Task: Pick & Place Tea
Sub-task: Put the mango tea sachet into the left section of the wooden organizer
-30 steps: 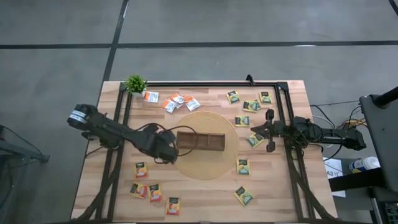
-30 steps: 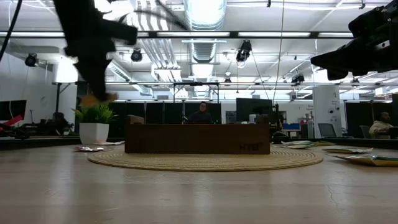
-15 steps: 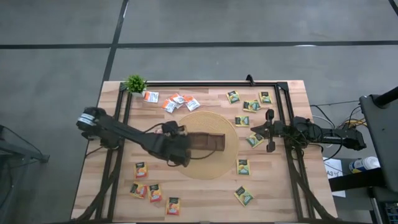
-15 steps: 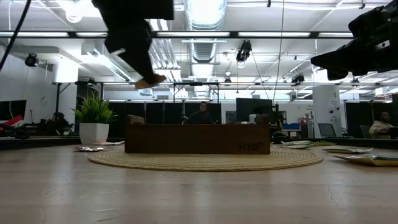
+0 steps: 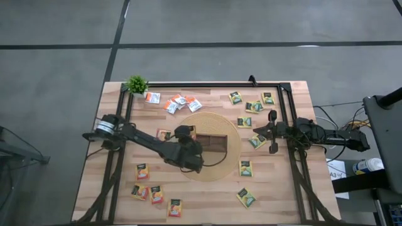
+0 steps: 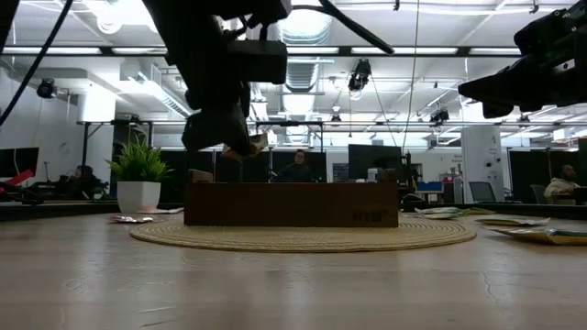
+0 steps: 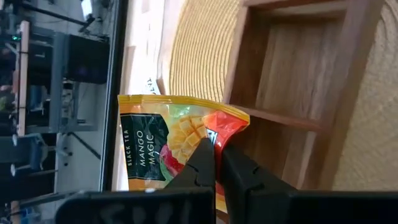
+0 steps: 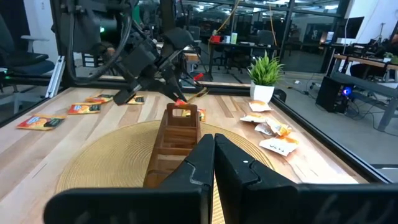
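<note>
Left wrist view shows the left gripper (image 7: pixel 216 163) with its fingers clamped on a yellow-orange tea sachet (image 7: pixel 168 143), held above the end compartment of the wooden tray (image 7: pixel 292 74). From above, that gripper (image 5: pixel 186 134) is over the tray's 9 o'clock end, the tray lying on a round woven mat (image 5: pixel 213 164) at mid-tabletop (image 5: pixel 289 194). More sachets (image 5: pixel 154 193) lie scattered around the mat. At 3 o'clock the right gripper (image 5: pixel 259 131) waits, fingers shut on nothing.

Yellow-orange sachet (image 7: pixel 171 152) with dark green panel, seemingly mango-printed; brown wooden tray (image 7: pixel 298 81); tan woven mat (image 7: pixel 199 56).
</note>
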Robot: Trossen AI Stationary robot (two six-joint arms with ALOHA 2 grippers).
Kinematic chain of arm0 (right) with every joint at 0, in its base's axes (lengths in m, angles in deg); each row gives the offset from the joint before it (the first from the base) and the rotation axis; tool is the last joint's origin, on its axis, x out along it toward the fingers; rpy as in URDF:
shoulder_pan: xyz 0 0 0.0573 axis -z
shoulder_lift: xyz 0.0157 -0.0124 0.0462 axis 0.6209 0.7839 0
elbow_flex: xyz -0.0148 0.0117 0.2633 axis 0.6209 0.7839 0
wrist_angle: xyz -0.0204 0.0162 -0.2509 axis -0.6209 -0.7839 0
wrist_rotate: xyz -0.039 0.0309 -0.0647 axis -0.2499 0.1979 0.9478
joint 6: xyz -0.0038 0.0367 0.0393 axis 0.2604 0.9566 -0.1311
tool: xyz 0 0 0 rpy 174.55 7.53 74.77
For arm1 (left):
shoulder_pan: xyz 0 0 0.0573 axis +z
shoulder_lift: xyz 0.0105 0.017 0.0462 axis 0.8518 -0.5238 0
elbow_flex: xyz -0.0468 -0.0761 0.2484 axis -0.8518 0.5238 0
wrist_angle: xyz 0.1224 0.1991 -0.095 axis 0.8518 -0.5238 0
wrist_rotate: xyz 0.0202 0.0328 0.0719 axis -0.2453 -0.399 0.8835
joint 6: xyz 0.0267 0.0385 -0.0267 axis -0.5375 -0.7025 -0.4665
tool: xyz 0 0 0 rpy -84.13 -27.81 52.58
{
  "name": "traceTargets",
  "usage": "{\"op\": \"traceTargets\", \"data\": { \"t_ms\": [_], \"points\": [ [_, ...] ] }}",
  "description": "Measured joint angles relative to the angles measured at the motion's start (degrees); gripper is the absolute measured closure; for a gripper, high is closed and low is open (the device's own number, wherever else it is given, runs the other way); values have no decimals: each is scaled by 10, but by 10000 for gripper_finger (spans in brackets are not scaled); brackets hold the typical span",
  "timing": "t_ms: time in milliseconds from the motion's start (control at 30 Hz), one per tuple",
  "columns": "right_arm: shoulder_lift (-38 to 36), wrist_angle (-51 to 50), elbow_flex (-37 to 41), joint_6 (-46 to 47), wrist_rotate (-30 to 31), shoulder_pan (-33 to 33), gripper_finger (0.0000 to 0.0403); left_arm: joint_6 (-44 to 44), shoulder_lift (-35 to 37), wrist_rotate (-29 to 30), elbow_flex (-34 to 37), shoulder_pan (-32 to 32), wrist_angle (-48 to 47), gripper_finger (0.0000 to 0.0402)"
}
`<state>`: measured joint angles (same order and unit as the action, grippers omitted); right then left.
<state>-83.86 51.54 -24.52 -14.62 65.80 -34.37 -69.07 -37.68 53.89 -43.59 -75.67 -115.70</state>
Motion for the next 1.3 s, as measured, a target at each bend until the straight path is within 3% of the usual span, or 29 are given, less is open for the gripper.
{"op": "traceTargets", "data": {
  "t_ms": [133, 733, 967, 1300],
  "points": [
    [0, 0, 0, 0, 0, 0, 394, 19, -9, 16, 3, 0, 7, 393],
    [0, 0, 0, 0, 0, 0, 394, 29, -11, -27, 3, 0, 9, 398],
    [0, 0, 0, 0, 0, 0, 394, -3, -11, -26, 3, 4, 2, 355],
    [0, 0, 0, 0, 0, 0, 394, -15, -11, -28, 3, 4, -35, 346]
  ]
}}
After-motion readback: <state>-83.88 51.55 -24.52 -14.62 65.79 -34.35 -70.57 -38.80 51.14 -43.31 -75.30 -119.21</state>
